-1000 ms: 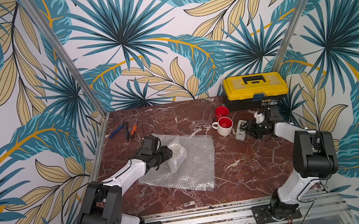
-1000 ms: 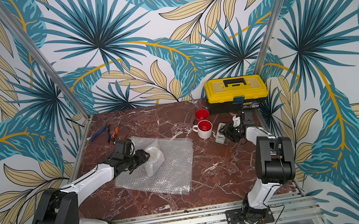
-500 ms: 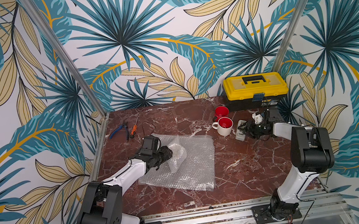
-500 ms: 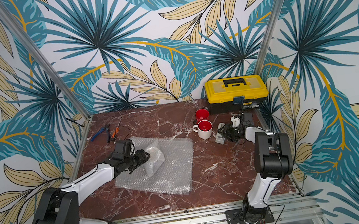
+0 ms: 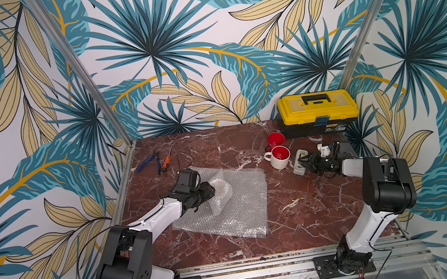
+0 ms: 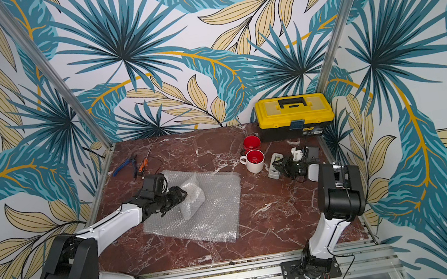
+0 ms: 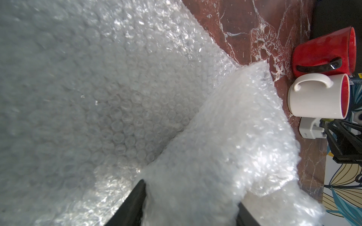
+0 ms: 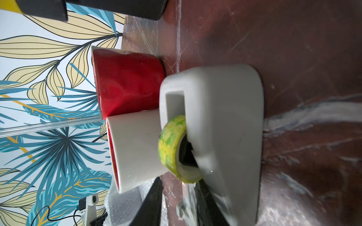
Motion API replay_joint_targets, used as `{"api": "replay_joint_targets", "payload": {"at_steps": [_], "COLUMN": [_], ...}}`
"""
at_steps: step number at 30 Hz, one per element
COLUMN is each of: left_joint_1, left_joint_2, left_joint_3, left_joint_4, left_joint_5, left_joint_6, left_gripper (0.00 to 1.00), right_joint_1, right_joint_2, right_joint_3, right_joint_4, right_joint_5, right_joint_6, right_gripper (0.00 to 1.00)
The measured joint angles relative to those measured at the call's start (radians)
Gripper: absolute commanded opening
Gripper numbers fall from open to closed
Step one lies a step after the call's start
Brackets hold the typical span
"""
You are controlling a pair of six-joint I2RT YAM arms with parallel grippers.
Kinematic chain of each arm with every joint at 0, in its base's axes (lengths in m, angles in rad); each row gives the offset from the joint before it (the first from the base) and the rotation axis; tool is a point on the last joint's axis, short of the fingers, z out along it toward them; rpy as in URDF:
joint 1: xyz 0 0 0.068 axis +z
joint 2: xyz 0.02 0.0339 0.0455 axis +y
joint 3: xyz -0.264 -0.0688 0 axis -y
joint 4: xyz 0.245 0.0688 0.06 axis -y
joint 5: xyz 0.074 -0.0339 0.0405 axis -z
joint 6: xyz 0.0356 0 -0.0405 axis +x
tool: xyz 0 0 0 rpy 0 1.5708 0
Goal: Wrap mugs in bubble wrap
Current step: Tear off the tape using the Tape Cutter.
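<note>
left gripper [image 5: 213, 191] clamps bubble wrap [image 5: 242, 203]; right gripper [image 8: 179, 197] astride tape dispenser [image 8: 225, 117], grip unclear

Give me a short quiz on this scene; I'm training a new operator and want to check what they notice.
1. True or false: the red mug lies on its side.
2. What does the left gripper hold? A) nothing B) bubble wrap C) the red mug
3. Name the thing that the right gripper is at.

Key:
1. False: it stands upright on the table.
2. B.
3. The tape dispenser.
</note>
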Motion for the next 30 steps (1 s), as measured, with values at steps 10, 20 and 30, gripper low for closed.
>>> {"api": "replay_joint_targets", "payload": {"at_steps": [10, 20, 30], "left_joint_1": [-0.004, -0.006, -0.006], "left_joint_2": [0.003, 0.003, 0.003], "left_joint_3": [0.0, 0.0, 0.0], "left_joint_4": [0.003, 0.003, 0.003], "left_joint_5": [0.002, 0.002, 0.002], "left_joint_6": [0.0, 0.0, -0.001], "left_gripper": [0.57, 0.57, 0.57], "right_joint_1": [-0.008, -0.008, -0.008], "right_joint_2": [0.032, 0.022, -0.086], "right_joint_3": [-0.008, -0.016, -0.072], "right_joint_4": [0.046, 0.051, 0.166], "right_joint_5": [-0.023, -0.023, -0.053], "right_joint_6": [0.039, 0.04, 0.093], "right_gripper": [0.08, 0.0, 0.0]}}
